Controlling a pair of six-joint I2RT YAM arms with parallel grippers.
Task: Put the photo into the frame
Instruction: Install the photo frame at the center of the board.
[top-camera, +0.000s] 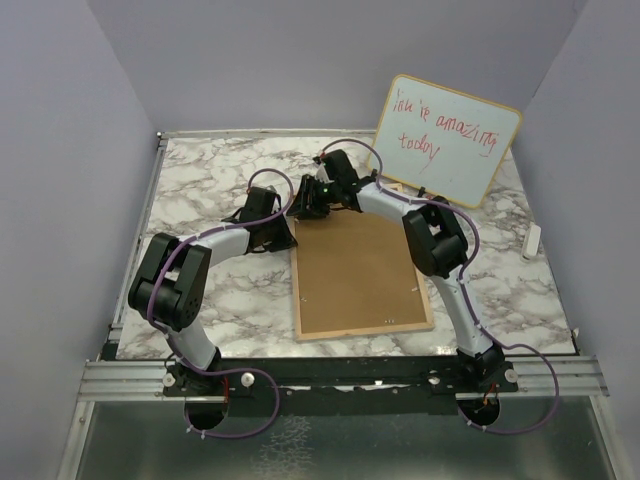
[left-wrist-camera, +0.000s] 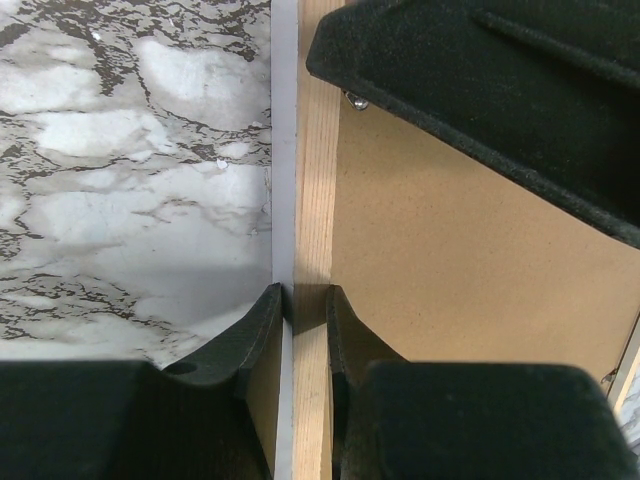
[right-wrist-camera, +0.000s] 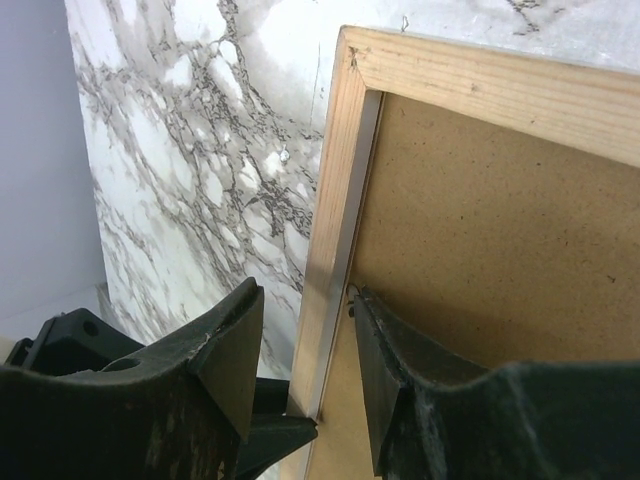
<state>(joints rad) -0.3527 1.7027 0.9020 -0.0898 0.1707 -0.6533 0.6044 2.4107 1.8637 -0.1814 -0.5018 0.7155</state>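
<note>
The frame (top-camera: 365, 331) lies flat on the marble table with its light wood rails up and a plain brown backing board (top-camera: 360, 270) inside it. My left gripper (top-camera: 285, 232) is shut on the frame's left rail (left-wrist-camera: 315, 180) near the far left corner, one finger on each side of the wood (left-wrist-camera: 306, 300). My right gripper (top-camera: 312, 200) stands open astride the same rail (right-wrist-camera: 335, 200) close to that corner (right-wrist-camera: 308, 320). Its outer finger hangs clear over the table, and its inner fingertip (right-wrist-camera: 375, 315) rests by a small metal tab on the backing board (right-wrist-camera: 480, 250). The photo is hidden in every view.
A wood-rimmed whiteboard (top-camera: 447, 138) with red writing leans at the back right. A small white object (top-camera: 532, 241) lies near the table's right edge. Grey walls close in the left, back and right. The right gripper's black body (left-wrist-camera: 500, 90) fills the top right of the left wrist view.
</note>
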